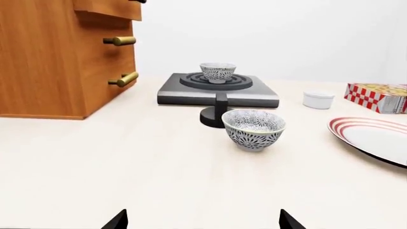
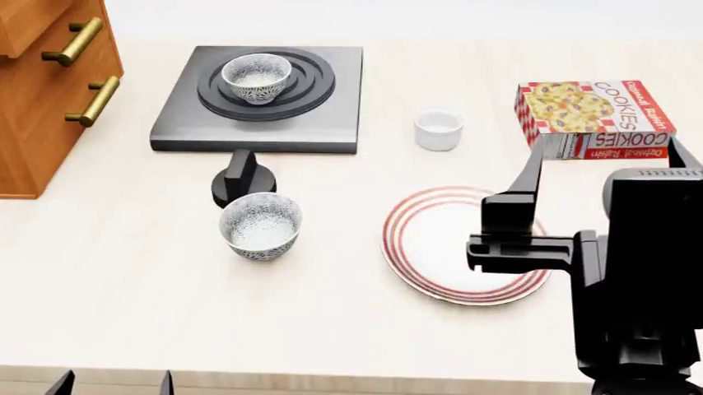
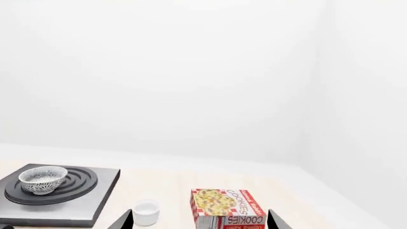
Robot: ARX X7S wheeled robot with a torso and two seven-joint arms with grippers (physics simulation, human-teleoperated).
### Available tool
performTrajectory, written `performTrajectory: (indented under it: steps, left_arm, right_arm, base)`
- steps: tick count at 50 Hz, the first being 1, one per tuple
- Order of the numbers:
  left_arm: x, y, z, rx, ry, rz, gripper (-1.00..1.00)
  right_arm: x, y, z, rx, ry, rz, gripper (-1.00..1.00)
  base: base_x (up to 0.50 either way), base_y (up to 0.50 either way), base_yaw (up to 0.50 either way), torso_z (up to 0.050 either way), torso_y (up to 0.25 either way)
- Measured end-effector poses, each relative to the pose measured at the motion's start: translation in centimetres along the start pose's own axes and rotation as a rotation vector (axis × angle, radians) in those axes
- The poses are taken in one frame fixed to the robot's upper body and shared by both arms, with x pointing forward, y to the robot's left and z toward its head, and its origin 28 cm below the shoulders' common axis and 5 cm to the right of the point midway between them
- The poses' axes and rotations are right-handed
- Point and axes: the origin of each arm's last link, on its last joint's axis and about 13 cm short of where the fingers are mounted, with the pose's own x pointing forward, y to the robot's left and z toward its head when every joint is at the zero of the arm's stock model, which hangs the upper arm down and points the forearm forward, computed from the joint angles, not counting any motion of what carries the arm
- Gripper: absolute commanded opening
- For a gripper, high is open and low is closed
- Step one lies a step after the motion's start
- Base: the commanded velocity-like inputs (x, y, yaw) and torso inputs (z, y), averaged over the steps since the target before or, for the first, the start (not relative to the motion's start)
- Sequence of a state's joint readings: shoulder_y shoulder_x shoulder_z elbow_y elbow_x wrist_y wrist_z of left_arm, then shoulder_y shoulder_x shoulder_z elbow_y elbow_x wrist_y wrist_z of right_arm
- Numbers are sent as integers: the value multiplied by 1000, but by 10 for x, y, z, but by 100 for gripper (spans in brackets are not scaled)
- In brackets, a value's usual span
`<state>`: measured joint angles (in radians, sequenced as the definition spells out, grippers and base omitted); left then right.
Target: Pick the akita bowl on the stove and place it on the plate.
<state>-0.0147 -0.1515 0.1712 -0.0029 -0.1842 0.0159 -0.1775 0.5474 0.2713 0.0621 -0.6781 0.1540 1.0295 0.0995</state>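
Low at the head view's right edge, the right tool hangs above the plate, its fingers apparently spread, gripping nothing. At bottom left, the left tool shows only two separated tips, so also spread. Upper left, the akita bowl sits upright on the stove; its twin bowl stands on the bench below a black knob.

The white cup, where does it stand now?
In the head view the white cup stands alone on the table, between the stove and the cookie box.
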Motion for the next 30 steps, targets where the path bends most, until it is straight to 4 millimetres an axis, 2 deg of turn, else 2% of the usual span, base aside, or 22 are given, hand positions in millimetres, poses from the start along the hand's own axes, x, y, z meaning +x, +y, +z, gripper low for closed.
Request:
performTrajectory:
  steps: [16,30]
  left_arm:
    - [7,1,9,9,38,33,100]
    - [29,4,48,30,21,60,100]
  right_arm:
    - [-1,1,-2,-8,-9,10,100]
    - [-1,1,-3,-14,-7,13,100]
  base:
    - [0,0,0,0,0]
    - [0,0,0,0,0]
